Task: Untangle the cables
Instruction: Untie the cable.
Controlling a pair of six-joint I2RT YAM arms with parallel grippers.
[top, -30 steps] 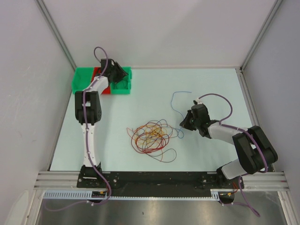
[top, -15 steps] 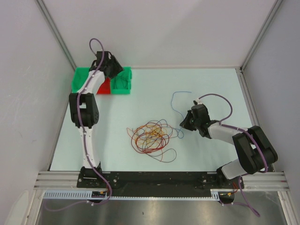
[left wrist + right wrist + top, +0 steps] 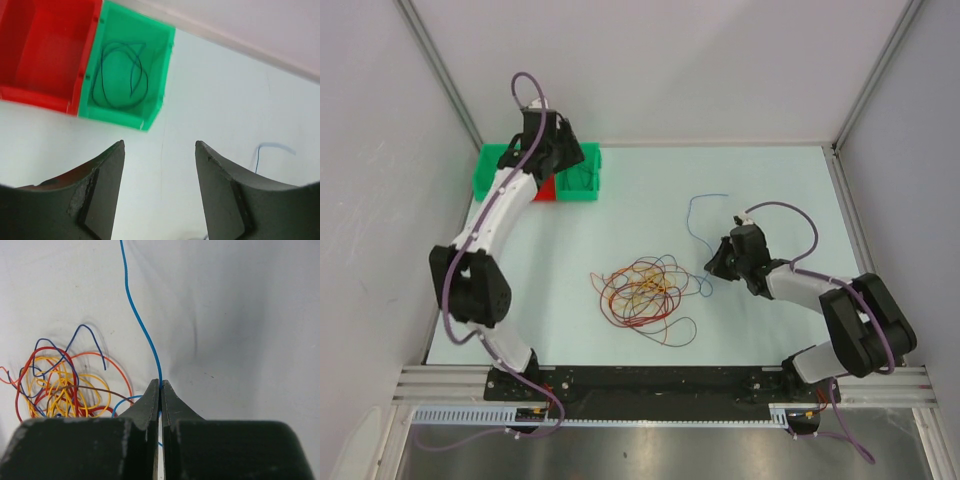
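- Table [image 3: 620,200]: cable tangle [image 3: 642,290] lies mid-table, near the front edge.
- Green bin [image 3: 117,116], far left beside a red bin [image 3: 40,50]: one dark cable [image 3: 120,106] coiled inside.
- Left gripper [image 3: 160,150]: fingers spread, empty, above the table just beside the green bin.
- Right gripper [image 3: 160,390]: pressed together, pinching the blue cable [image 3: 143,331] just right of the tangle.
- Step, likely: pulling blue free. Next needs a slow draw away from the pile without dragging loops.

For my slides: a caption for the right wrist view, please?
Right gripper pinches a blue cable beside the tangle of coloured cables.
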